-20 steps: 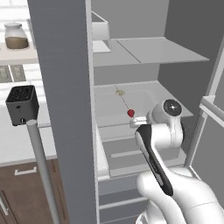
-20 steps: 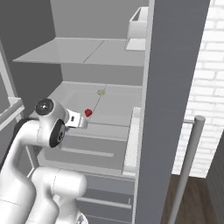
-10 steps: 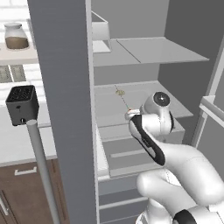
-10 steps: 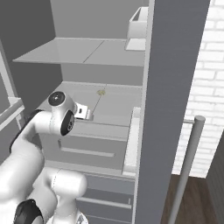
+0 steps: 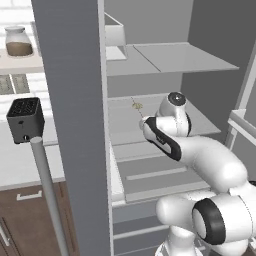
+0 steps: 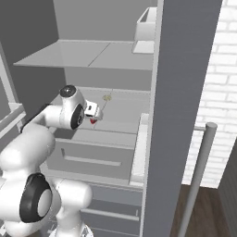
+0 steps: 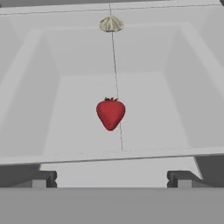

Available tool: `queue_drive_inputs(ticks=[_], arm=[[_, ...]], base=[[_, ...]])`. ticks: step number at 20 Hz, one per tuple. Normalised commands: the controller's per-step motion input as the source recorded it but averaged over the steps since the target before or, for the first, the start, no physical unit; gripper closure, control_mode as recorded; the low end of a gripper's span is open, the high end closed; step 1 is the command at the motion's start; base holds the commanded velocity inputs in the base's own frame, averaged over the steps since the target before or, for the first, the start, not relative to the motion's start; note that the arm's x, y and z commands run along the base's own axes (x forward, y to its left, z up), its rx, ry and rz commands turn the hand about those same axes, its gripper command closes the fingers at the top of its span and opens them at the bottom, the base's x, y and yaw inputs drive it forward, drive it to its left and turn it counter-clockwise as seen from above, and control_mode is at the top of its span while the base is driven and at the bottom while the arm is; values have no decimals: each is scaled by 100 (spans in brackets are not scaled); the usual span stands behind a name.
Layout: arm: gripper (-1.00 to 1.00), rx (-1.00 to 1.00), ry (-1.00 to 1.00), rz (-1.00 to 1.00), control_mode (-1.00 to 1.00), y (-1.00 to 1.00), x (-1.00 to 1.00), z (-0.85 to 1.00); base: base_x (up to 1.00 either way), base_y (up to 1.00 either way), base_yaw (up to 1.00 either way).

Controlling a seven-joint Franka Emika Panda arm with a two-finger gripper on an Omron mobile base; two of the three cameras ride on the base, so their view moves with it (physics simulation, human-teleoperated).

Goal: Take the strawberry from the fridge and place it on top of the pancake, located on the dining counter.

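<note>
we hold claw [image 7: 111,178] spread, empty; strawberry [image 7: 110,113] at centre of hand view on fridge [image 5: 75,100] shelf. risk: tiny fruit rolls off fingertip, close misses.

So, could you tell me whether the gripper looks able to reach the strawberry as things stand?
Probably yes: the gripper is open and faces the strawberry on the fridge shelf, with nothing between them.
</note>
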Motion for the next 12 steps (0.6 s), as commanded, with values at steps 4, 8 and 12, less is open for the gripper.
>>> queue_drive_inputs(ticks=[4, 8, 12], arm=[[-100, -1, 0, 0, -100, 0, 17, -23], [-100, -1, 0, 0, -100, 0, 22, -18], [-100, 0, 1, 0, -100, 0, 31, 0]], base=[[0, 0, 0], [0, 0, 0], [0, 0, 0]])
